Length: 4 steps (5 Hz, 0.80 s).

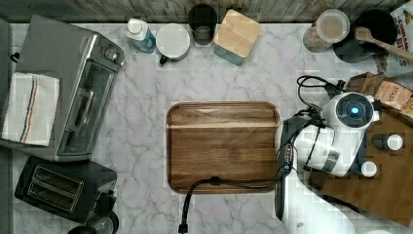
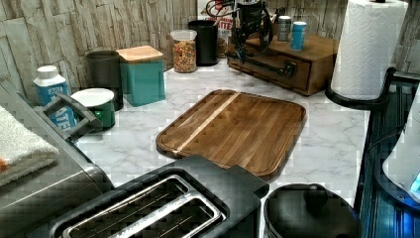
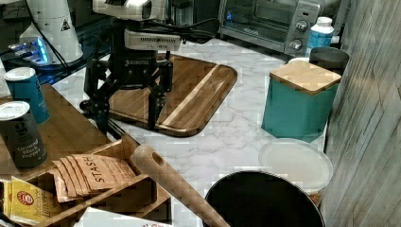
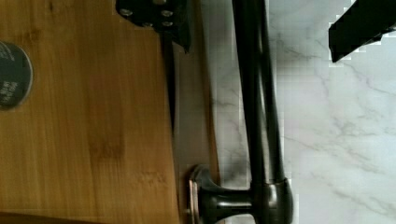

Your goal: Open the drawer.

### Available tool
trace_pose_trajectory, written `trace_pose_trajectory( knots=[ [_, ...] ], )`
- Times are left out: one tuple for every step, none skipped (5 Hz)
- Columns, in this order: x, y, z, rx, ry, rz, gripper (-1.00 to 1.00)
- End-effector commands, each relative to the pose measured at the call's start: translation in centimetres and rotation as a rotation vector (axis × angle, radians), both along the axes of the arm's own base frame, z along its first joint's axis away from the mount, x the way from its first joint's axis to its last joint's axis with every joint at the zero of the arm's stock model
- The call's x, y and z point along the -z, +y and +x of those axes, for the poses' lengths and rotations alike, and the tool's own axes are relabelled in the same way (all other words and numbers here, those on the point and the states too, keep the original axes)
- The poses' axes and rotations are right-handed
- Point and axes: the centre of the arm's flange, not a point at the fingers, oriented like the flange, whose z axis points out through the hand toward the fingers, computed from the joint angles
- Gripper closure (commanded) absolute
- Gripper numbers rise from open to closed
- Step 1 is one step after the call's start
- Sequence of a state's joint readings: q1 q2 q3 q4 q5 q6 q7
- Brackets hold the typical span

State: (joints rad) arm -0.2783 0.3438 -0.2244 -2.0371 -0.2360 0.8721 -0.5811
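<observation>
The drawer [image 2: 275,72] is the front of a low wooden cabinet [image 2: 322,49] at the left view's far right. Its long black bar handle [image 2: 267,63] [image 4: 258,116] [image 1: 279,200] runs along the front. My gripper [image 2: 246,49] [image 3: 126,124] [image 4: 257,44] is open and hangs right over the handle. One of its fingers [image 4: 161,18] is on the cabinet side of the bar and the other on the counter side, neither touching it. In the wrist view a thin dark gap separates the drawer front [image 4: 194,116] from the cabinet top.
A wooden cutting board [image 1: 221,146] lies mid-counter beside the cabinet, with a black cable [image 1: 214,181] across its edge. Two spice tins [image 3: 21,113] stand on the cabinet top beside a tea box [image 3: 94,175]. A teal canister [image 2: 142,72], toaster [image 1: 58,187], toaster oven [image 1: 83,92] and paper towel roll [image 2: 366,44] ring the counter.
</observation>
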Motion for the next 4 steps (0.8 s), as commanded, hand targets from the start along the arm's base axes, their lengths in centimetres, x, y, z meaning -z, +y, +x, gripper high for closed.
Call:
trace_pose_trajectory(
  knots=[
    [2.5, -0.8, 1.1, -0.101, -0.016, 0.036, -1.0],
    [3.4, -1.3, 0.5, -0.094, 0.009, 0.037, -1.0],
    [4.3, -1.6, 0.3, -0.077, 0.0, 0.057, -1.0],
    [4.4, -1.1, 0.0, -0.062, -0.021, 0.057, -1.0]
  ],
)
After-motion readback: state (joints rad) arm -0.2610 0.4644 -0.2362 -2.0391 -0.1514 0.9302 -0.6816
